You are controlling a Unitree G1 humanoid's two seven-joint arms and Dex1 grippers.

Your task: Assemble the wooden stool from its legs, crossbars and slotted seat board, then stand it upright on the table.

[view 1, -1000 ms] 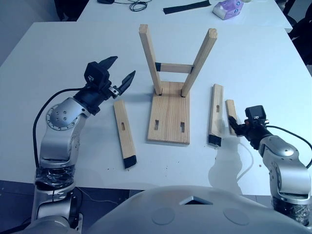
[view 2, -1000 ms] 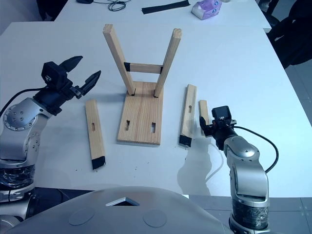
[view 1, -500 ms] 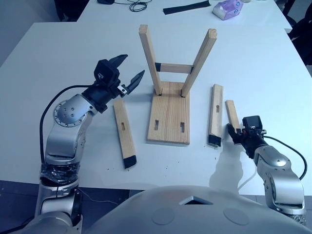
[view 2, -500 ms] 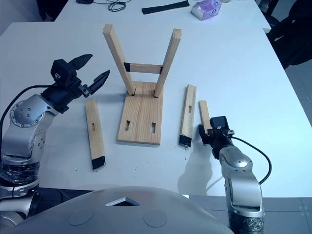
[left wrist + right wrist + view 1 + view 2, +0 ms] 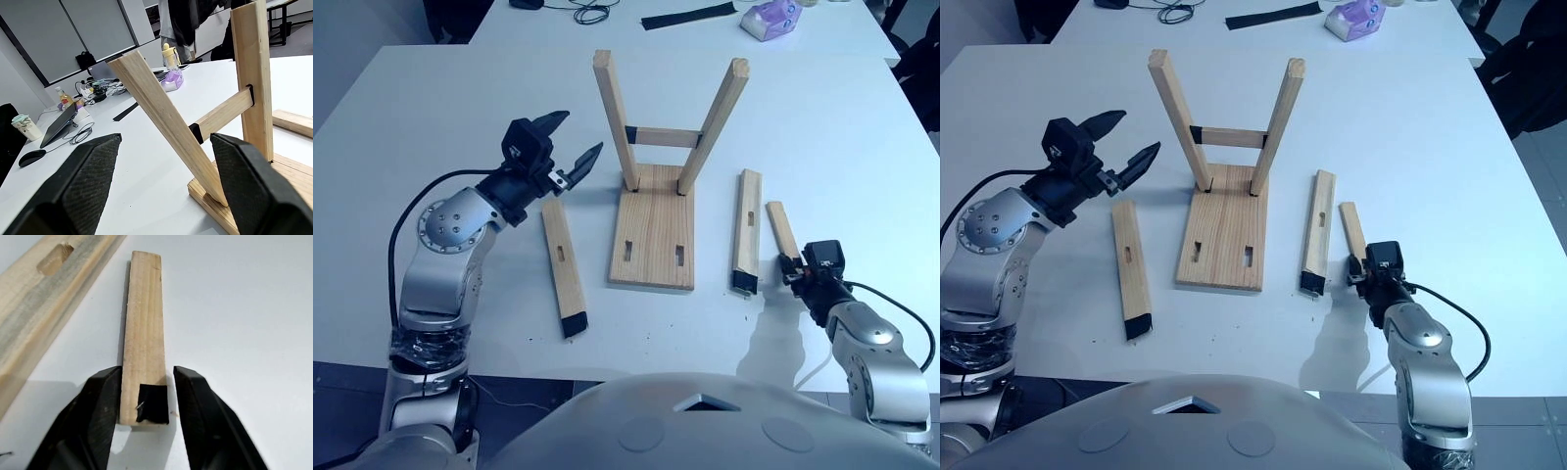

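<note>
**A:** Starting left: swung rightward over the last second with the left gripper point(image 5: 582, 132), then held. Spread wide, holding nothing, hovering above the tabletop point(image 5: 431, 108) just left of the two standing legs point(image 5: 619, 122).

**B:** And beneath it?

**A:** Untouched: a loose leg point(image 5: 563, 264) lying flat, just left of the seat board point(image 5: 654, 235). No shift in the board either. Flat at mid-tabletop, far slots filled by those standing legs, joined by a crossbar point(image 5: 664, 137), near slots empty.

**B:** Further right?

**A:** A second loose leg point(image 5: 747, 230) flat beside the board, unmoved. Then the real change: drawn back nearward and resettled with the right gripper point(image 5: 145, 382). Now straddling the taped near end of the short crossbar point(image 5: 143, 318), with a sliver of gap on one side, so not yet clamped.

**B:** Meaning?

**A:** Probably lining up a pick of that short crossbar. Half the frame standing, half still to fit.
</note>
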